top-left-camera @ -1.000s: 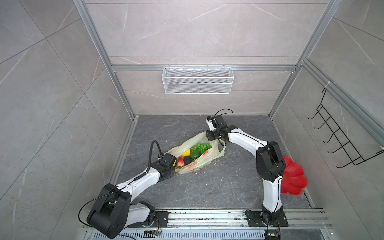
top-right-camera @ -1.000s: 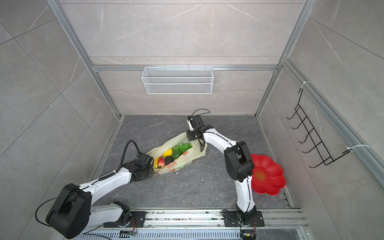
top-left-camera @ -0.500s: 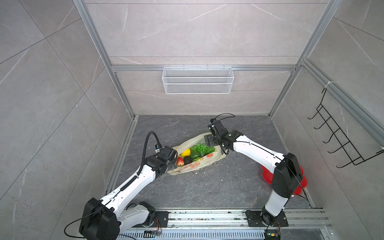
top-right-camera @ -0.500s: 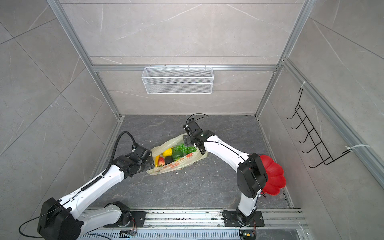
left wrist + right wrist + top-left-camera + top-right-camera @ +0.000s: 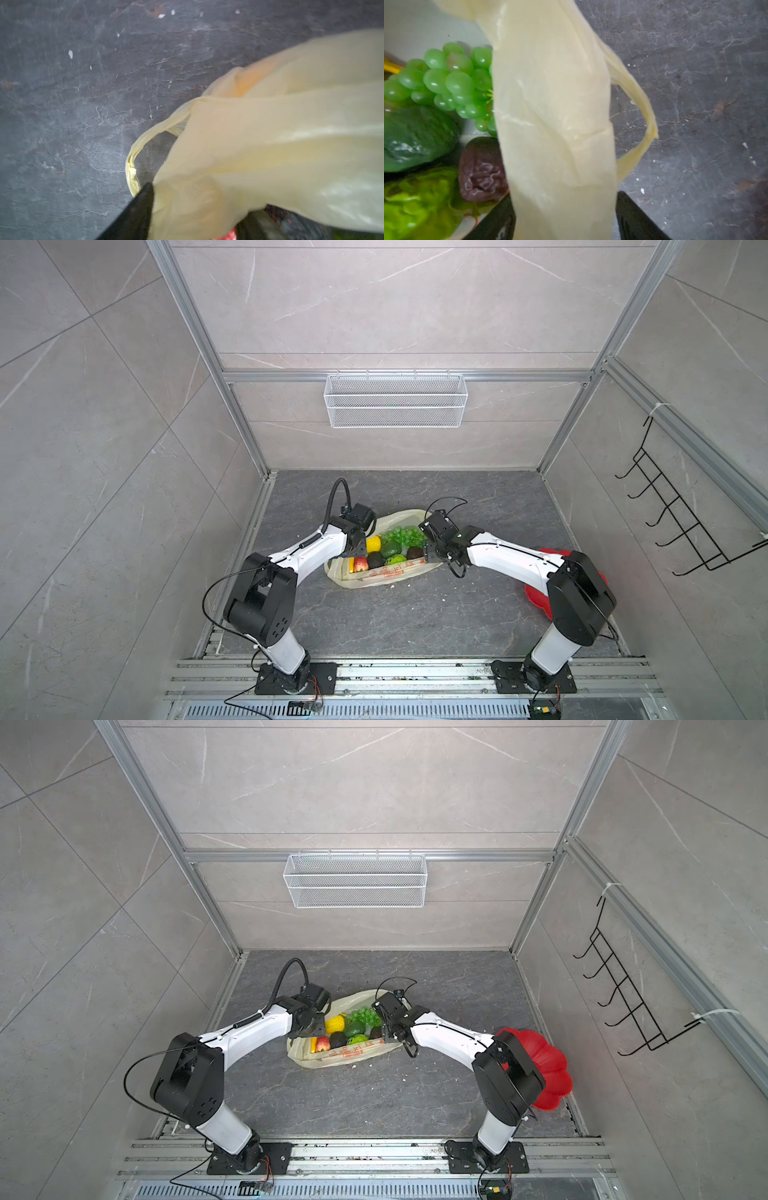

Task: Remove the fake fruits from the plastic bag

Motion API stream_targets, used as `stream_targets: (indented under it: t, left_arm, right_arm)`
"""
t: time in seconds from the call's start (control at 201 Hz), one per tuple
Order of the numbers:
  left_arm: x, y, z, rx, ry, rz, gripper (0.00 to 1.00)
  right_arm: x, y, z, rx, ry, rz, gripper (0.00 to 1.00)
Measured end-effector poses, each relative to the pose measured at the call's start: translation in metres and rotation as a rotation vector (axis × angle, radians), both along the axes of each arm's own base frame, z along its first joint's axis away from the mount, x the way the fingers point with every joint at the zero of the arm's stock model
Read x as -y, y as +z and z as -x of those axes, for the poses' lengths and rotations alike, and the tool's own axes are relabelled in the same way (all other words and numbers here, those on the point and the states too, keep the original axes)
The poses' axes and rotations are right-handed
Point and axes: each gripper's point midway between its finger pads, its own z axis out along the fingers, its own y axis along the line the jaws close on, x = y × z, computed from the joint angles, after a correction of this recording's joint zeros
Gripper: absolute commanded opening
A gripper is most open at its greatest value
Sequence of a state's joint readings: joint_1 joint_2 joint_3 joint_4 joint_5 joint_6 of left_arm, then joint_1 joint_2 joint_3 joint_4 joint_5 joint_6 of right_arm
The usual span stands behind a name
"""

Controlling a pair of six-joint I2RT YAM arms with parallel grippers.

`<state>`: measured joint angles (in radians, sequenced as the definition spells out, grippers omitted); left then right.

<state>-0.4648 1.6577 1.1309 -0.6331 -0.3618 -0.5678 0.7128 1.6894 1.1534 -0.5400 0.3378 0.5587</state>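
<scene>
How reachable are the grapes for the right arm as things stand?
Probably not yet: the bag fills the gap between its fingers. The grapes lie close by in the open bag, uncovered from above, so once clear of the wall it likely could.

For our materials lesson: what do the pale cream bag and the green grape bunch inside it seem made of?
Pale cream-yellow bag: probably thin plastic film; translucent, creased, softly glossy. Green grape bunch: likely moulded plastic, possibly rubber; smooth, slightly translucent beads with sharp white highlights.
</scene>
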Motion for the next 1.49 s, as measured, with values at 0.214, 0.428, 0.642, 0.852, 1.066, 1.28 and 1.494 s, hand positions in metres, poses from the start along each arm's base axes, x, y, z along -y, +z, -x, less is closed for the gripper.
stream_targets:
  t: [0.214, 0.428, 0.642, 0.852, 1.066, 1.28, 1.494]
  left_arm:
    - [-0.028, 0.001, -0.021, 0.032, 0.105, 0.08, 0.14]
    - [-0.062, -0.011, -0.026, 0.024, 0.216, 0.169, 0.08]
    - [-0.121, -0.013, -0.004, 0.048, 0.4, 0.177, 0.05]
    - [-0.158, 0.005, 0.012, 0.165, 0.531, 0.192, 0.04]
    - [-0.146, -0.002, 0.012, 0.183, 0.498, 0.242, 0.01]
    - [-0.119, 0.001, 0.003, 0.205, 0.415, 0.279, 0.0]
    - [-0.114, 0.008, 0.002, 0.244, 0.396, 0.297, 0.0]
  right_arm:
    - [-0.004, -0.012, -0.003, 0.004, 0.005, -0.026, 0.47]
    - [-0.047, -0.034, -0.025, -0.028, 0.09, -0.058, 0.44]
    - [-0.145, -0.013, -0.061, 0.041, 0.242, -0.156, 0.44]
    - [-0.207, 0.001, -0.087, 0.098, 0.327, -0.223, 0.45]
    - [-0.207, -0.002, -0.095, 0.103, 0.343, -0.178, 0.49]
    - [-0.19, -0.01, -0.091, 0.093, 0.342, -0.099, 0.57]
    - [-0.177, 0.01, -0.078, 0.09, 0.351, -0.094, 0.8]
